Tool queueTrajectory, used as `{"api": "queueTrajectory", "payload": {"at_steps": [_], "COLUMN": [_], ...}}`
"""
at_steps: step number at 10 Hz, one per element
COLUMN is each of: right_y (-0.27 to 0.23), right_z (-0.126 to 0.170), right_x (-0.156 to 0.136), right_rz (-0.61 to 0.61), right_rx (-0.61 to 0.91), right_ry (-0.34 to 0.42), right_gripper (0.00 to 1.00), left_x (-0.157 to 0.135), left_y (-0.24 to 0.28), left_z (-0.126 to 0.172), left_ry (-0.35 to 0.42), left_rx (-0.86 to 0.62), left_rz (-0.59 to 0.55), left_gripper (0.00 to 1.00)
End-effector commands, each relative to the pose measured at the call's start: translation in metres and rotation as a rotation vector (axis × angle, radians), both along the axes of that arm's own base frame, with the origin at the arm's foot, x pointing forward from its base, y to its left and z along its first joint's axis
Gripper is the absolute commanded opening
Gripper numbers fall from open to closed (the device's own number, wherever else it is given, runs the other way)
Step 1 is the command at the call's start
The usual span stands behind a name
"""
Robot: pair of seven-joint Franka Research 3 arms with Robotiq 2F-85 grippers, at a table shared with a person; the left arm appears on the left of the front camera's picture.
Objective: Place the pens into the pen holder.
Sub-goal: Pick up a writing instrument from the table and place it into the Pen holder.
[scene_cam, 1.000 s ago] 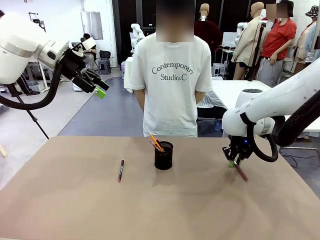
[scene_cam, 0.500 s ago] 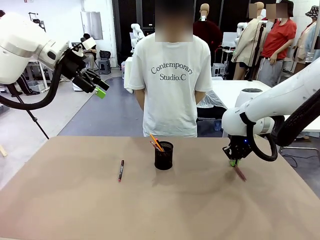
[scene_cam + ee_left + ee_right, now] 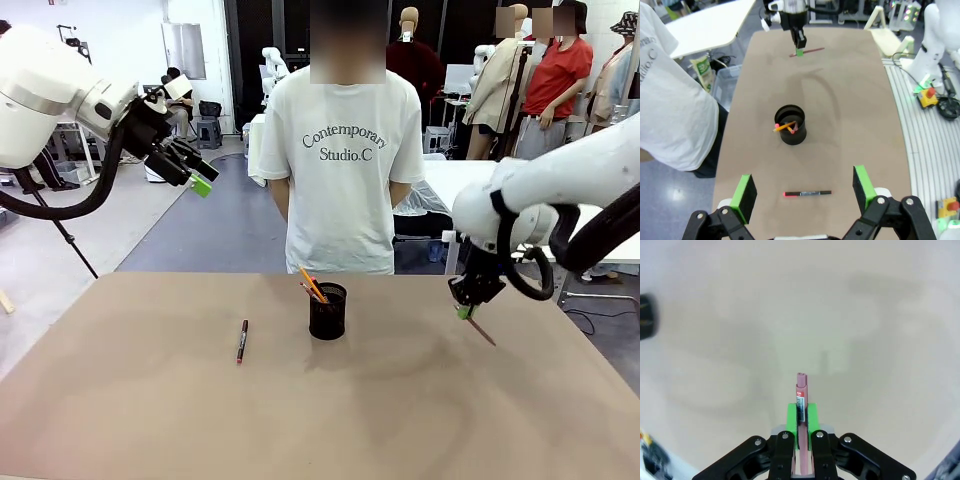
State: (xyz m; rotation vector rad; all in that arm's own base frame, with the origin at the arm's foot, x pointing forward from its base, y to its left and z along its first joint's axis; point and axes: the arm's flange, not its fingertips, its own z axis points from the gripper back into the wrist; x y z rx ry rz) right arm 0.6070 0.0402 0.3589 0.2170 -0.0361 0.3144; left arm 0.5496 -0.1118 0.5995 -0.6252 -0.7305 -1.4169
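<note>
Your desk (image 3: 150,400) carries one pen fewer than a second ago. The right tool (image 3: 466,312) has risen off it, clamped on a dark red pen (image 3: 481,330) that hangs tilted just above the surface. The left tool (image 3: 202,184) waits high, jaws wide and empty. The holder (image 3: 327,311) stands mid-desk, well to the left of the held pen, so carry it there next. Another pen (image 3: 241,341) lies left of the holder.

Bare worktop (image 3: 150,420) separates the pen holder (image 3: 327,316) from the right gripper (image 3: 466,313) and its dark red pen (image 3: 481,330); leaning pens (image 3: 312,284) fill the holder's left side.
</note>
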Motion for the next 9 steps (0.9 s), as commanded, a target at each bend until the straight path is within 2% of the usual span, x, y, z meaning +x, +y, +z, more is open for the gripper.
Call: {"api": "queueTrajectory", "payload": {"at_steps": [1, 2, 3, 4, 5, 6, 7, 8, 9], "right_y": [-0.026, -0.032, -0.036, -0.043, -0.05, -0.058, -0.06, -0.063, -0.062], "right_z": [0.034, 0.051, 0.065, 0.079, 0.09, 0.102, 0.116, 0.125, 0.135], "right_x": [0.001, -0.001, -0.005, -0.01, -0.014, -0.023, -0.03, -0.039, -0.05], "right_rz": [0.181, 0.224, 0.346, 0.424, 0.486, 0.501, 0.399, 0.377, 0.313], "right_rx": [0.206, 0.307, 0.415, 0.536, 0.686, 0.835, 1.047, 1.107, 1.177], "right_ry": [0.082, 0.099, 0.092, 0.027, -0.075, -0.217, -0.366, -0.403, -0.526], "right_gripper": [0.0, 0.0, 0.0, 0.0, 0.0, 0.0, 0.0, 0.0, 0.0], "left_x": [-0.001, -0.001, -0.001, -0.001, -0.001, -0.001, -0.001, -0.001, -0.001], "left_y": [0.001, 0.001, 0.001, 0.001, 0.001, 0.001, 0.001, 0.001, 0.001], "left_z": [0.0, 0.0, 0.0, 0.0, 0.0, 0.0, 0.0, 0.0, 0.0], "left_ry": [-0.004, -0.004, -0.004, -0.004, -0.004, -0.004, -0.004, -0.004, -0.004], "left_rx": [0.001, 0.001, 0.001, 0.001, 0.001, 0.001, 0.001, 0.001, 0.001], "left_rz": [-0.001, -0.001, -0.001, -0.001, -0.001, -0.001, -0.001, -0.001, -0.001], "left_gripper": [1.0, 1.0, 1.0, 1.0, 1.0, 1.0, 1.0, 1.0, 1.0]}}
